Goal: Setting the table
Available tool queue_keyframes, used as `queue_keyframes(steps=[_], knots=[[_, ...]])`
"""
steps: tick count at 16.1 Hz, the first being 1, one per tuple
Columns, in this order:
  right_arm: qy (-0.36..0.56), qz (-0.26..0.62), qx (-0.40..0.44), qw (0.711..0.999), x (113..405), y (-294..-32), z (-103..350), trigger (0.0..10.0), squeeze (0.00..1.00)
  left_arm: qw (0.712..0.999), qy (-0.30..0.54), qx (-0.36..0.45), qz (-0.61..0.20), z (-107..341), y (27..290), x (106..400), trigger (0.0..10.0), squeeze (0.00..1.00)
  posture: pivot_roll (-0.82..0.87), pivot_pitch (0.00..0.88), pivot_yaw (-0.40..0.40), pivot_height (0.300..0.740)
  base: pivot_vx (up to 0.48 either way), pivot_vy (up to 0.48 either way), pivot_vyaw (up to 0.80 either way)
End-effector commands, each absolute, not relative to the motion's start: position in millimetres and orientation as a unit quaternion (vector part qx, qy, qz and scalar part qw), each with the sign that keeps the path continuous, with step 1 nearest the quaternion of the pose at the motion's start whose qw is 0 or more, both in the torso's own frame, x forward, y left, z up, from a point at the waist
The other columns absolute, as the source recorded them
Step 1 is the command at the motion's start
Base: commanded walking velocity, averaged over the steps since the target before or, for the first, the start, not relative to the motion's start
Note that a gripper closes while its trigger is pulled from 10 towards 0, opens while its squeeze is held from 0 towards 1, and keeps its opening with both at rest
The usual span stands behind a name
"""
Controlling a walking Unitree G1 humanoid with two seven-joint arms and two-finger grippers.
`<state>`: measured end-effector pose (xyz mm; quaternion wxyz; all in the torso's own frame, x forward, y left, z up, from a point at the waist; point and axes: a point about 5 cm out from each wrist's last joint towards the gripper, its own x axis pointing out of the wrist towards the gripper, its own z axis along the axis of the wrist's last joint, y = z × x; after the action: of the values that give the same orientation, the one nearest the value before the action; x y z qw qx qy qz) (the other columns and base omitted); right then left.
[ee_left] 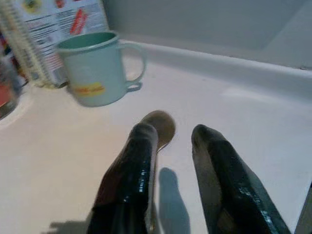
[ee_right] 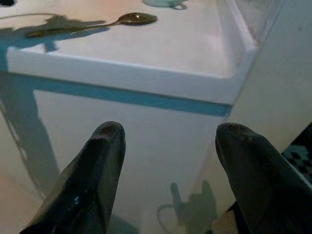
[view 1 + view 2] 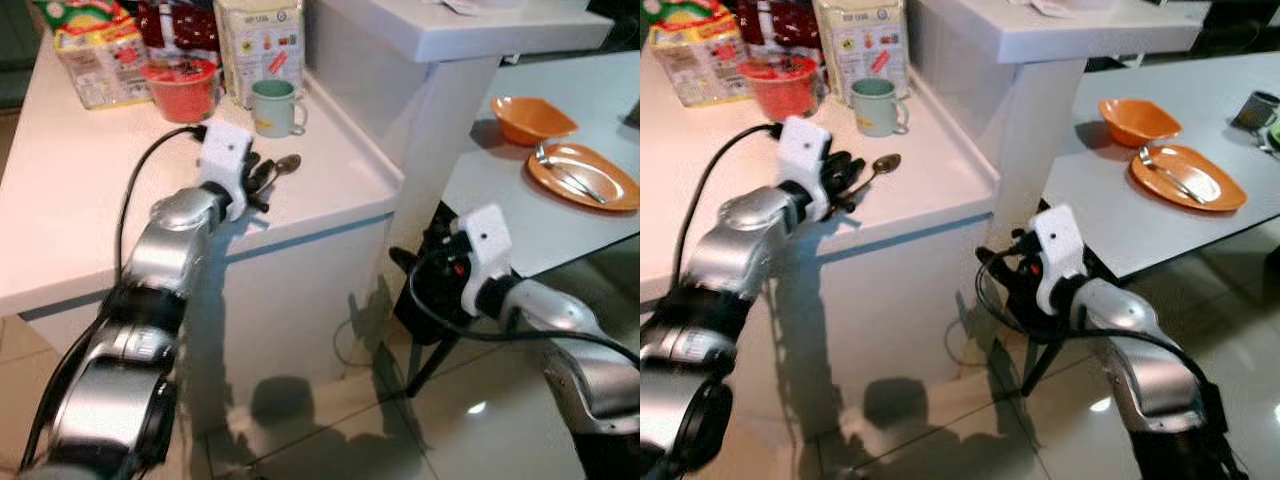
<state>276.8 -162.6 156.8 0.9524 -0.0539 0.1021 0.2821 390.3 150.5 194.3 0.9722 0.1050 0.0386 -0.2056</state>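
A brown metal spoon (image 3: 288, 163) lies on the white counter (image 3: 80, 200), its bowl pointing toward a pale green mug (image 3: 275, 107). My left gripper (image 1: 175, 131) hovers low over the spoon's handle with its jaws open. The spoon bowl (image 1: 163, 127) peeks out beside one black finger (image 1: 131, 165), and the gap between the fingers holds nothing. My right gripper (image 2: 168, 134) hangs open below the counter edge, beside the cabinet front. On the grey table (image 3: 500, 215) at the right stand an orange bowl (image 3: 530, 117) and an orange plate (image 3: 590, 185) carrying cutlery (image 3: 565, 172).
A red cup (image 3: 182, 88), food packets (image 3: 95, 50) and a carton (image 3: 258, 35) crowd the counter's back. A white pillar (image 3: 440, 110) stands between counter and table. A dark cup (image 3: 1257, 108) sits at the table's far right. Glossy tiled floor (image 3: 330, 420) lies below.
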Motion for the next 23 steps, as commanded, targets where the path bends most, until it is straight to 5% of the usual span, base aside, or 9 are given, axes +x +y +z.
queue_keyframes(steps=[1,15,16,17,23], knots=[[0.099,0.275,-0.057,0.955,274.7,-166.3,161.0,10.0,0.00,0.970,0.036,0.115,-0.211,196.7,146.4,393.5,10.0,1.00,-0.04,0.000,-0.005,0.740,0.000,0.000,0.00],[0.143,0.379,-0.050,0.913,253.6,-139.6,163.9,10.0,0.00,0.963,0.173,0.017,-0.207,202.0,198.9,388.0,10.0,1.00,-0.04,0.000,-0.038,0.740,0.000,0.000,0.00],[0.144,0.380,-0.050,0.912,253.5,-139.7,163.8,10.0,0.00,0.961,0.178,0.020,-0.209,201.3,199.2,387.0,10.0,0.77,-0.04,0.000,-0.037,0.740,0.000,0.000,0.00],[0.145,0.380,-0.051,0.912,253.4,-139.7,163.9,10.0,0.00,0.958,0.194,0.034,-0.208,196.2,200.7,384.8,10.0,0.00,-0.04,0.000,-0.035,0.740,0.000,0.000,0.00],[0.156,0.391,-0.051,0.906,249.1,-138.3,162.3,10.0,0.00,0.945,0.232,0.071,-0.221,185.1,197.0,377.9,10.0,0.00,-0.04,0.000,-0.028,0.740,0.000,0.000,0.00]])
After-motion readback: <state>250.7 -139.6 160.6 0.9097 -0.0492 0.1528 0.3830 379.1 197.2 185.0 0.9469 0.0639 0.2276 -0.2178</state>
